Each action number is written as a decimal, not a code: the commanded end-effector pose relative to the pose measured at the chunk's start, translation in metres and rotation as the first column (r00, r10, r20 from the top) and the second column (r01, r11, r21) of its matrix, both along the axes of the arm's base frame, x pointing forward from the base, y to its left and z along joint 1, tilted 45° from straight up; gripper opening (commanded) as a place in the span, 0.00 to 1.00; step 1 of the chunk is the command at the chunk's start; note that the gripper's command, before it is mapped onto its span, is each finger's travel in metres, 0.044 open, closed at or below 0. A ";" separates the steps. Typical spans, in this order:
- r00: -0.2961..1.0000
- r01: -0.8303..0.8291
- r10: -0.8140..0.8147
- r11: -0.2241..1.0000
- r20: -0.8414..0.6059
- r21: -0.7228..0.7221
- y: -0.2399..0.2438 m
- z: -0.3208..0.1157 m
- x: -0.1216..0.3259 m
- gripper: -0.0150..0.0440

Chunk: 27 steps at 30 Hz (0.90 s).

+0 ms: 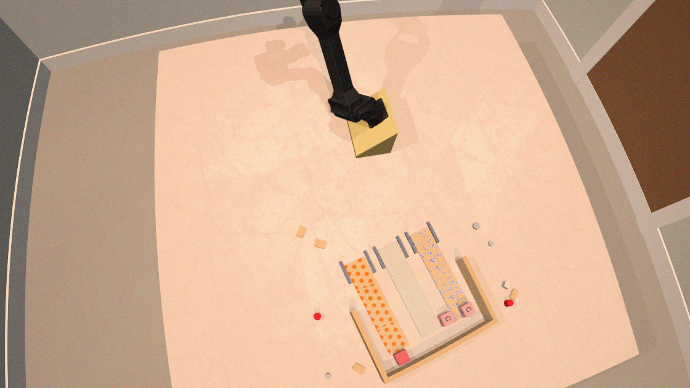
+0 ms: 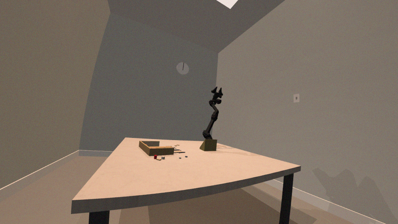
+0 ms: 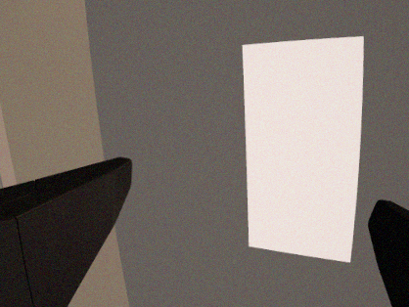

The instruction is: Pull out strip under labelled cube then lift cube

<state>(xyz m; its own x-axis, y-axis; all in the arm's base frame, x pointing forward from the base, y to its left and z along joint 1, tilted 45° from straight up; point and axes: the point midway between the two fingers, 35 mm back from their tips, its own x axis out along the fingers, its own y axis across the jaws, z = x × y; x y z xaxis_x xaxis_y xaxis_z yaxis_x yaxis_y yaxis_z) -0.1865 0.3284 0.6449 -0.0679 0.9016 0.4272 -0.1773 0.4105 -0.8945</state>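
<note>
My gripper (image 2: 217,88) (image 3: 252,193) is open and empty, pointing up high above the table, far from the strips. Three strips lie side by side: orange-dotted (image 1: 377,304), plain beige (image 1: 409,289) and blue-speckled (image 1: 436,270). A pink cube (image 1: 447,318) and another pink cube (image 1: 466,309), both with a dark mark like a C, sit at the far end of the blue-speckled strip, one at each side; I cannot tell which rests on it. A red cube (image 1: 401,356) with no readable label sits at the dotted strip's far end.
A three-sided wooden wall (image 1: 481,289) (image 2: 161,152) encloses the cube ends. Grey rails (image 1: 345,271) (image 1: 402,246) (image 1: 432,231) flank the near ends. A red cylinder (image 1: 316,316), another red cylinder (image 1: 509,303), small tan blocks (image 1: 320,243) and grey discs (image 1: 475,225) lie outside. The arm stands by a yellow block (image 1: 373,140) (image 2: 210,145).
</note>
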 end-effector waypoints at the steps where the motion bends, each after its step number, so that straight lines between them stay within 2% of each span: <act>1: 1.000 -0.003 0.003 1.000 -0.003 0.006 -0.002 0.002 0.000 0.93; 8: 0.987 -0.105 0.130 0.964 -0.089 0.246 -0.079 0.055 0.022 0.93; 14: 0.966 -0.168 0.241 0.865 -0.098 0.472 -0.162 0.093 0.058 0.93; 20: 0.941 -0.156 0.318 0.712 -0.117 0.685 -0.244 0.113 0.120 0.93; 27: 0.921 -0.019 0.346 0.502 -0.180 0.865 -0.322 0.107 0.218 0.93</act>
<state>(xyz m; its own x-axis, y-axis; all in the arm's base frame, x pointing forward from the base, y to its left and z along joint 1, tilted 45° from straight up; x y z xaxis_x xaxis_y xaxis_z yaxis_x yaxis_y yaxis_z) -0.0144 0.0373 0.7593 0.0021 0.1997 0.9798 -0.5215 0.8363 -0.1693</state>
